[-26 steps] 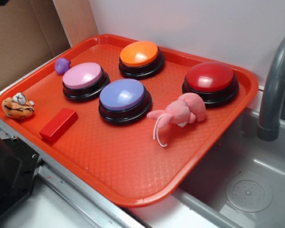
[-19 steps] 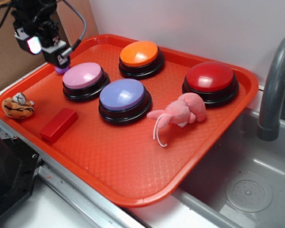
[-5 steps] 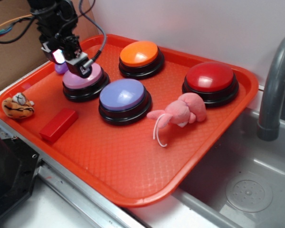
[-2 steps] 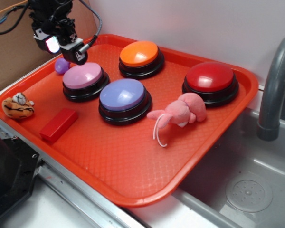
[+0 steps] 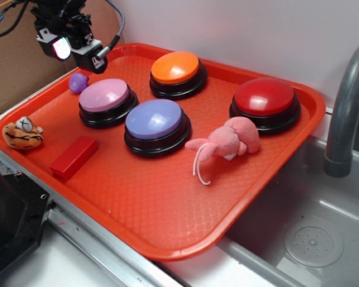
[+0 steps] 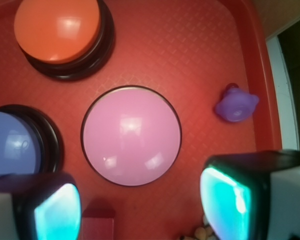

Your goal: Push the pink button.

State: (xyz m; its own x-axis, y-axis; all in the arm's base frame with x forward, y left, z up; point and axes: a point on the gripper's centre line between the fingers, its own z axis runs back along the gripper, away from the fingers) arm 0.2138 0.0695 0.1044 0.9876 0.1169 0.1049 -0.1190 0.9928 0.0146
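**A:** Exterior view: what is on the red tray [image 5: 167, 209]?

**B:** 4 dome buttons. The pink button [image 5: 106, 95] sits at the left, the orange button [image 5: 176, 67] at the far middle, the blue button [image 5: 155, 119] nearer and just right of the pink one, and the red button [image 5: 265, 97] at the far right. A pink plush toy [image 5: 227, 140] lies between the blue and red buttons, its white cord trailing toward the near edge.

**A:** And the smaller pieces?

**B:** A purple toy [image 5: 78, 82] rests just left of the pink button, a red block [image 5: 73, 156] lies near the tray's left near edge, and a striped orange plush [image 5: 23, 134] sits at the left rim. A grey tap [image 5: 347, 101] rises at the right above a sink [image 5: 311, 239].

**A:** Where is the gripper [image 5: 97, 62]?

**B:** High at the far left, above the tray's far rim, clear of the pink button and touching nothing. From this side I cannot tell how its fingers are set.

**A:** Wrist view?

**B:** It looks straight down. The pink button [image 6: 131, 135] fills the centre, with the orange button [image 6: 57, 31] at upper left, the blue button [image 6: 12, 145] at the left edge and the purple toy [image 6: 236, 103] at the right. The 2 fingers [image 6: 230, 200], glowing teal, stand apart at the bottom corners, holding nothing. The red block [image 6: 97, 220] peeks in at the bottom between them.
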